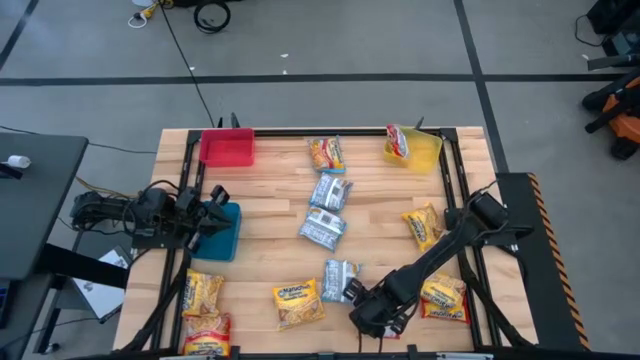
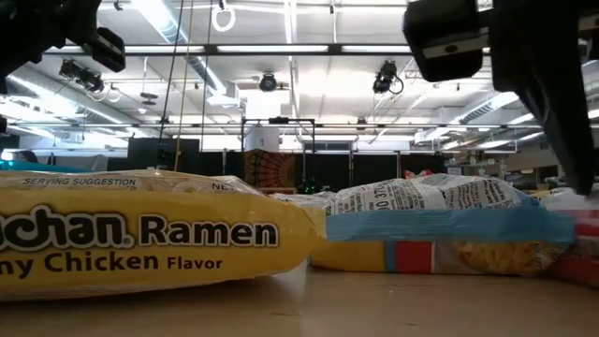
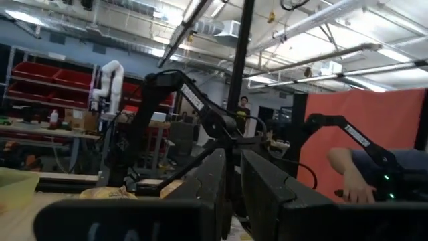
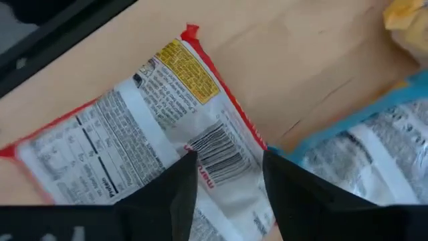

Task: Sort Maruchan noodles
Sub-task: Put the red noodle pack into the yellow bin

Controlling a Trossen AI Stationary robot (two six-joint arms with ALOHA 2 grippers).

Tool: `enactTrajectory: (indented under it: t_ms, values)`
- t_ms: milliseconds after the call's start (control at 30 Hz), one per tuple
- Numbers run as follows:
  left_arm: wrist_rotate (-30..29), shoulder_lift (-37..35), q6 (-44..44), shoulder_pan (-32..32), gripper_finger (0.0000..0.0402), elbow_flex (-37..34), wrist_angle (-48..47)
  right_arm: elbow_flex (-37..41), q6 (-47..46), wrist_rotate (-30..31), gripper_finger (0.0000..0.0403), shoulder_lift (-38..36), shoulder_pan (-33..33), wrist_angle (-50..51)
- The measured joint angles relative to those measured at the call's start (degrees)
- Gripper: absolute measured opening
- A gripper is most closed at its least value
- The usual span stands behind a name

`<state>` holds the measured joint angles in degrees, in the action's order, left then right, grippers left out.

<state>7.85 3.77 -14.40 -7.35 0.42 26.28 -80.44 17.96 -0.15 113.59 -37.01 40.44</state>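
Observation:
Maruchan noodle packets lie flat about the wooden table: yellow-orange ones, silver-blue ones, and a red one. My right gripper points down near the table's near edge. It is open over a face-down packet with red edges. A silver-blue packet lies just beside it. My left gripper waits at the table's left, over the blue bin, shut and holding nothing. My right gripper comes from above, its fingertips on either side of the barcode end of the red-edged packet, which lies flat on the table. I cannot tell whether they touch it.
A red bin stands at the far left. At the far right a yellow bin holds a red packet. Another red and yellow packet lies under my right arm. In the low view a yellow packet fills the foreground.

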Motion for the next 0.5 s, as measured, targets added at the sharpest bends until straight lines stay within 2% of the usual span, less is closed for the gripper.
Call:
enactTrajectory:
  t_ms: [100,300,400,500]
  values:
    - [0.86,0.38,0.36,-0.02,0.0052,0.01,0.18,-0.01,-0.39,0.22,0.0128,0.56,0.02,-0.87]
    - [1.28,1.51,0.44,-0.02,0.0052,0.00,0.98,-0.04,-4.22,-0.12,0.0014,0.90,0.11,-0.46]
    - [1.30,1.53,0.05,0.00,0.0052,0.00,0.90,0.11,-7.04,1.10,0.0009,-0.53,0.11,2.43]
    - [1.42,1.53,0.03,0.00,0.0052,0.01,0.86,0.20,-9.64,3.17,0.0005,-4.96,0.13,5.44]
